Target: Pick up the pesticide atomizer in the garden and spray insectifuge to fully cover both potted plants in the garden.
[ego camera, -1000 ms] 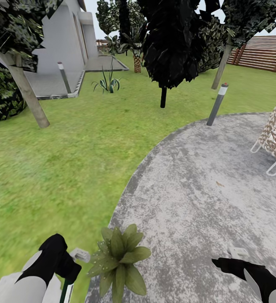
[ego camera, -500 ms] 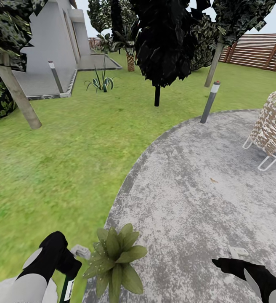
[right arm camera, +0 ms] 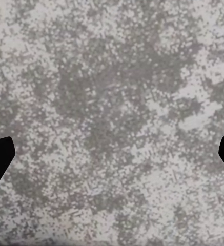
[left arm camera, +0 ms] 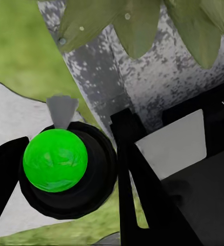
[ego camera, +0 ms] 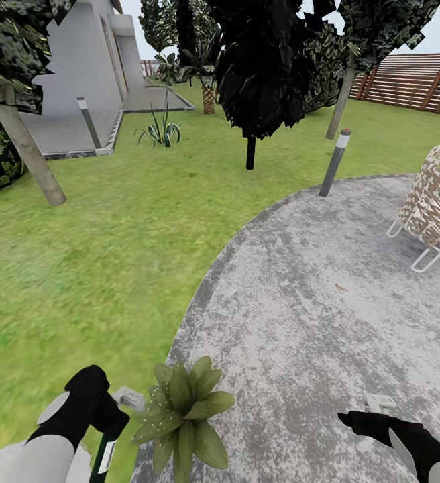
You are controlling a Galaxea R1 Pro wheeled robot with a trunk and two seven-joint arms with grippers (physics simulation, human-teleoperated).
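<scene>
Pesticide atomizer (ego camera: 104,456) sits pinched in the left gripper (ego camera: 109,429) at the lower left of the head view, its dark green body and white label hanging below the black fingers; in the left wrist view the bottle (left arm camera: 60,161) shows from above between the jaws, grey nozzle toward the leaves. One potted plant (ego camera: 183,416) stands just beside it, on the rim of the paved patio (ego camera: 327,288) where stone meets lawn (ego camera: 99,255). A second pot is not visible.

The likeliest failure is a partial coat: the nozzle sits so close to the near leaves that the far side of the rosette may stay dry. Crowding in could also push the fingers into the leaves, and tilting the bottle may loosen the pinch.

The right gripper (ego camera: 374,412) hangs spread and empty over bare paving. The patio is open to the right up to the wicker chair (ego camera: 434,201) and the bollard lamp (ego camera: 334,164); the lawn to the left is free as far as the tree trunk (ego camera: 25,147).
</scene>
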